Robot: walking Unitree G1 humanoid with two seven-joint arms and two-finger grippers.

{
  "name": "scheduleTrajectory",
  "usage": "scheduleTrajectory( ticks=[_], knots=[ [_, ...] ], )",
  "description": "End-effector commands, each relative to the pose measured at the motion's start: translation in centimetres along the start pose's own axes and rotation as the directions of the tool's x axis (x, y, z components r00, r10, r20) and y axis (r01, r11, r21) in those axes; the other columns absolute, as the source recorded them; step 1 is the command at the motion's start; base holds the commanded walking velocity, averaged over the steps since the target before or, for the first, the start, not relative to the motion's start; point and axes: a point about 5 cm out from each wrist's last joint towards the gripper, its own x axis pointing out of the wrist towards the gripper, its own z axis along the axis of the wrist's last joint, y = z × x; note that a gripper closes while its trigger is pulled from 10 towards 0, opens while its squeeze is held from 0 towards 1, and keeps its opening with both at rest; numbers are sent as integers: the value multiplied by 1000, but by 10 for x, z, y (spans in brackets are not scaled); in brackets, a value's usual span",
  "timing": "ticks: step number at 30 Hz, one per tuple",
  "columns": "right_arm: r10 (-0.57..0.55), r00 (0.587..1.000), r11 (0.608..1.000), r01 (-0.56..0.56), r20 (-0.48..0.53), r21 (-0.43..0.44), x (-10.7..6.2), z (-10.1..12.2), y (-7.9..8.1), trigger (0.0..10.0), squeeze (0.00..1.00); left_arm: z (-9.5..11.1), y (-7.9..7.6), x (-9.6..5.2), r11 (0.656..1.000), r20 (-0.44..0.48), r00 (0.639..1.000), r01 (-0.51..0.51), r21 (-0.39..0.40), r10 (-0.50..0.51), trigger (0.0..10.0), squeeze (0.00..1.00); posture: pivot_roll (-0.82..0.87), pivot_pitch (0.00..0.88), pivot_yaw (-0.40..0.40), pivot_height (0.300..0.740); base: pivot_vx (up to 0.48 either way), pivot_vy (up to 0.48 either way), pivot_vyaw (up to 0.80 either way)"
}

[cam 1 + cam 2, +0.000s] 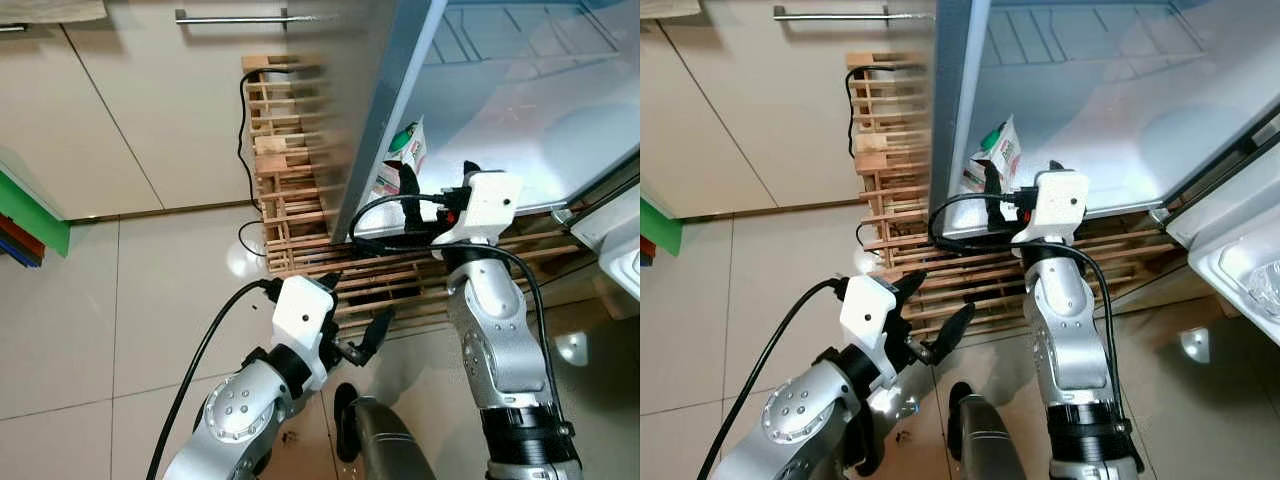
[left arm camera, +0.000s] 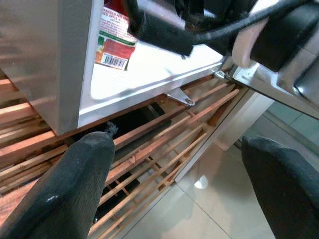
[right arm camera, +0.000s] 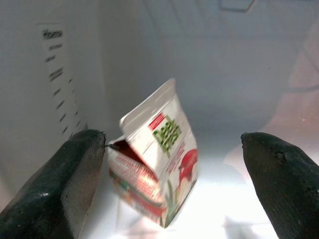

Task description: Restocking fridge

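Two silver arms reach toward an open fridge (image 1: 560, 110) that stands on a slatted wooden pallet (image 1: 300, 215). Right gripper (image 3: 172, 149): raised at the fridge's lower front edge, its two black fingers (image 3: 75, 179) spread wide, with nothing between them. Juice carton (image 3: 157, 169): a small gable-top pack printed in red, white and green, standing on the white floor of the fridge compartment near the left inner wall; in the right wrist view it sits tilted, just ahead of the open fingers and apart from both. In the head views the same carton shows behind the right wrist, just inside the grey fridge side panel (image 1: 950, 110). Left gripper (image 2: 174, 189): held low in front of the pallet, fingers likewise spread wide and empty; its wrist view looks slightly down at the front edge of the fridge, the barcode side of the carton and the wooden slats. Black cables (image 1: 200, 360) run along both arms; another black cord (image 1: 243, 130) hangs down beside the pallet. Background: cream cabinet doors (image 1: 170, 110) with a metal bar handle (image 1: 232, 17), a pale tiled floor (image 1: 90, 320), and, at the right edge, a white fridge door shelf (image 1: 1240, 265).
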Motion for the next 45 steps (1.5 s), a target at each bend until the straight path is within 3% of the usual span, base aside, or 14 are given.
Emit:
scheduleTrajectory(
  ticks=[1,6,7,9,12,15,20,24,28,45],
  knots=[
    [-11,999,1000,11,-35,-15,-7,-4,-5,10000,0,-2,-5,1,1000,-2,1000,19,-6,-19,10000,0,-104,324,-100,740,0,0,0],
    [-17,999,1000,15,-51,-25,-11,-5,-10,10000,0,-2,-5,1,1000,0,1000,18,-6,-18,10000,0,-102,324,-104,740,0,0,0],
    [-16,997,999,13,-74,-35,-21,-5,-12,10000,0,-2,-5,0,1000,0,1000,15,-5,-15,10000,0,-102,324,-104,740,0,0,0],
    [-16,997,999,13,-74,-35,-21,-5,-12,10000,0,-2,-5,0,1000,0,1000,15,-5,-15,10000,0,-102,324,-104,740,0,0,0],
    [-27,990,999,21,-135,-48,-47,-8,-15,10000,0,-1,-3,-1,1000,-1,1000,9,-2,-9,10000,0,-101,320,-104,740,0,0,0],
    [-46,987,997,36,-155,-68,-49,-13,-17,10000,0,-1,-3,0,1000,0,1000,13,0,-13,10000,0,-105,312,-98,740,0,0,0],
    [-108,978,989,89,-177,-115,-34,-25,-31,10000,0,-2,-4,2,1000,3,1000,19,-1,-19,10000,0,-101,300,-96,740,0,0,0],
    [-110,976,984,80,-186,-161,-26,-32,-34,10000,0,-2,-5,2,1000,3,1000,21,-1,-21,10000,0,-95,294,-97,740,0,0,0],
    [-96,979,975,57,-180,-213,-7,-38,-34,10000,0,-2,-5,2,1000,5,1000,19,1,-19,10000,0,-86,288,-100,740,0,0,0],
    [41,984,995,-56,-171,-82,33,-49,12,10000,0,-2,-6,2,1000,6,1000,4,-4,-4,10000,0,-79,306,-115,740,0,0,0]
  ],
)
